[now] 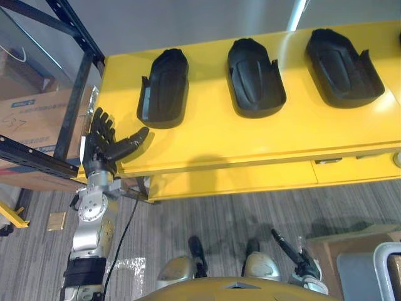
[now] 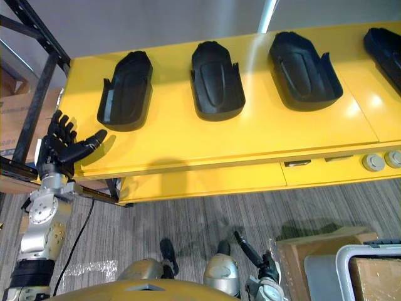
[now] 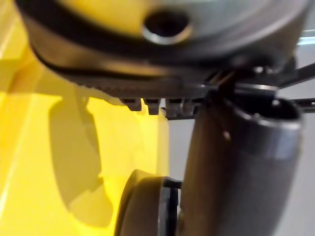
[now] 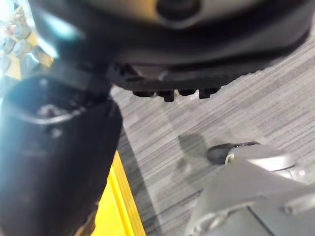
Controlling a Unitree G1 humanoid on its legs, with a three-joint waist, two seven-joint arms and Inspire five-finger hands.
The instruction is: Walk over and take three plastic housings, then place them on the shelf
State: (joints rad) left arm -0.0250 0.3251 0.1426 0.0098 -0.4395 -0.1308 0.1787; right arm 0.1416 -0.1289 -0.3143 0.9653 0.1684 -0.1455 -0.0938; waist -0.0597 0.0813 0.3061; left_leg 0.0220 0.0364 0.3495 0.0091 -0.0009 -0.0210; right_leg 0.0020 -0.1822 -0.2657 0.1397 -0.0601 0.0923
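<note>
Three black plastic housings are lying in a row on the yellow table [image 1: 207, 141]: left housing [image 1: 164, 88], middle housing [image 1: 254, 76], right housing [image 1: 342, 66]. The right eye view is showing part of a fourth housing [image 2: 385, 47] at the upper right edge.

Left hand [image 1: 103, 143] is hovering at the table's left corner, centre left of the frame. Fingers are spread and straight, thumb is pointing toward the left housing, and it is holding nothing. It sits just beside that housing, apart from it. Right hand [image 1: 294, 251] is hanging low over the floor at lower right; fingers are spread, and it is holding nothing.

A dark metal shelf frame [image 1: 69, 75] is standing at the upper left, with cardboard boxes [image 1: 37, 119] behind it. No housing is visible on the part of the shelf in frame.

Step, as I'm judging it: reaching for a pickup, with the left housing nearest. How many housings have been moved to the shelf can't be read from here.

Next move is calling for the left hand to travel up and right over the left housing, then curl round its raised side walls. The shell looks smooth, so slipping is a risk.
</note>
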